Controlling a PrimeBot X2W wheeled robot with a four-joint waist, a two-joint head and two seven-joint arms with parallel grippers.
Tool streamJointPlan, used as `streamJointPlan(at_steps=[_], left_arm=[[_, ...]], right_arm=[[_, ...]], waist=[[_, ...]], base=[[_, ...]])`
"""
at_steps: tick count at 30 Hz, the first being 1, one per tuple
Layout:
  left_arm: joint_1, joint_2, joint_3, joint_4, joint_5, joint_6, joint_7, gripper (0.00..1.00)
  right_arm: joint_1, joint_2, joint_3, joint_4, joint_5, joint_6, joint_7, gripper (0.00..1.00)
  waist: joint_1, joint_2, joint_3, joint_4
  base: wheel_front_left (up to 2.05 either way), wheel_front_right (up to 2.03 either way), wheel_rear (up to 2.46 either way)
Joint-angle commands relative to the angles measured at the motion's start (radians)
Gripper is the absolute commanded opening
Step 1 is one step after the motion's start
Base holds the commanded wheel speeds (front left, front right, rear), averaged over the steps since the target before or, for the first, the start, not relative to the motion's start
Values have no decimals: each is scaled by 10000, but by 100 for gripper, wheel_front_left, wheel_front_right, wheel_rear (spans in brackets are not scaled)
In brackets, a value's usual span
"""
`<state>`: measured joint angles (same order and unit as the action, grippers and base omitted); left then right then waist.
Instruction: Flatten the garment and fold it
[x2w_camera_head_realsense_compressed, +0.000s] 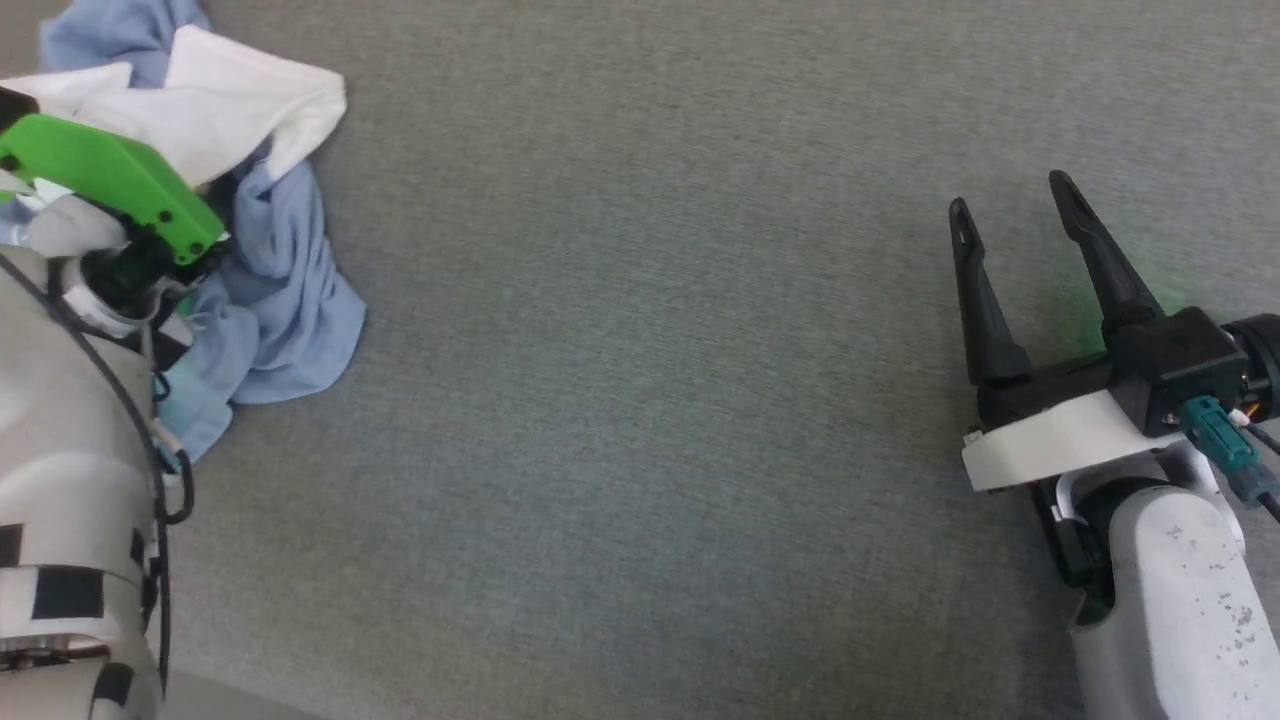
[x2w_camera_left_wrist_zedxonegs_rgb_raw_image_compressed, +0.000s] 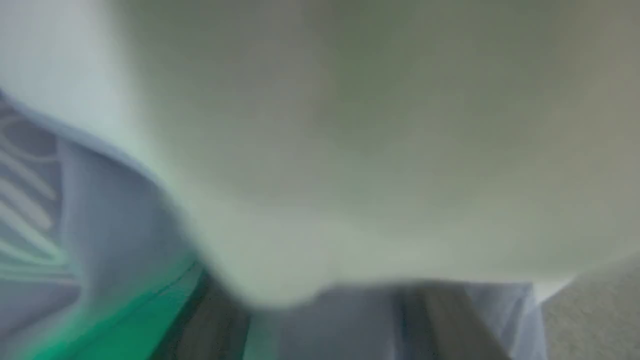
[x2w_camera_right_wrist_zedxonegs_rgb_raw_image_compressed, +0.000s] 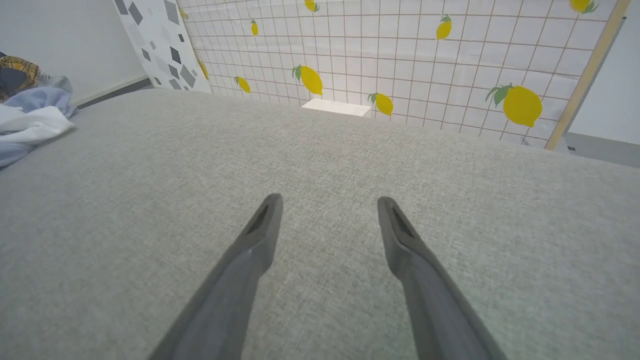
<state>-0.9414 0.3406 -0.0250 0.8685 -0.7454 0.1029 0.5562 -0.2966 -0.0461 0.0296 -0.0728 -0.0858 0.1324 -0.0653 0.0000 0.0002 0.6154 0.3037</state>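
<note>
Across the big grey cloth surface (x2w_camera_head_realsense_compressed: 640, 420), the light blue shirt (x2w_camera_head_realsense_compressed: 285, 300) lies in a crumpled heap at the far left, with white cloth on top. The right gripper (x2w_camera_head_realsense_compressed: 1009, 192) hangs over bare grey cloth, well apart from it, fingers spread wide and holding nothing. The left gripper (x2w_camera_left_wrist_zedxonegs_rgb_raw_image_compressed: 327, 310) is pushed into the shirt; its state is unclear.

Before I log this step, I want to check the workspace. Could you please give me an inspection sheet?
Surface: grey fabric surface, bare in the middle.
Job's things: garment crumpled at the robot's left, not flattened.
Clutter: plaid cloth beyond the garment.
Grippers: right gripper open over bare surface; left gripper in the garment, state unclear.
Cables: dark cable along left forearm; teal connector by right gripper.
Surroundings: lemon-patterned wall.
</note>
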Motion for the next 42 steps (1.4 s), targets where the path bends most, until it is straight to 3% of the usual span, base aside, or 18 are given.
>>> streamJointPlan(at_steps=[1, 6, 14, 22, 27, 33, 37, 42], left_arm=[[603, -740, -361, 420, -103, -144, 336, 0], [695, 72, -246, -400, 610, 87, -1865, 0], [251, 677, -798, -1753, 2170, 208, -5250, 0], [-468, 178, -1513, -2743, 2814, -184, -7020, 0], [-618, -593, -1963, -3247, 2674, -598, -7302, 0], [-48, -2105, -2730, -3668, 2007, -1209, -6925, 0], [729, -2675, -3574, -3514, 1509, -1553, -6094, 0], [2010, -2867, -4839, -2767, 878, -1604, -4372, 0]], right_arm=[[15, -42, -51, 266, 153, -17, -97, 100], [317, -42, -57, 898, 628, -17, -479, 100], [1132, -42, -308, 1862, 1455, -17, -1060, 100], [1731, -42, -541, 2384, 1911, -17, -1352, 100], [1974, -41, -675, 2386, 1894, -17, -1319, 100], [2259, -41, -904, 2192, 1857, -17, -1185, 100], [2310, -41, -881, 2074, 1852, -17, -1102, 100], [2279, -41, -666, 1937, 1890, -17, -1040, 100]], waist=[[0, -2, -450, -196], [0, -2, -1799, -341], [0, -2, -4138, -805], [0, -2, -5557, -1949], [0, -2, -5959, -2781], [0, -2, -6040, -3645], [0, -2, -5929, -4134], [0, -2, -5757, -4746]], base=[[0, 0, 0], [0, 0, 0], [0, 0, 0], [0, 0, 0], [0, 0, 0], [0, 0, 0], [0, 0, 0], [0, 0, 0]])
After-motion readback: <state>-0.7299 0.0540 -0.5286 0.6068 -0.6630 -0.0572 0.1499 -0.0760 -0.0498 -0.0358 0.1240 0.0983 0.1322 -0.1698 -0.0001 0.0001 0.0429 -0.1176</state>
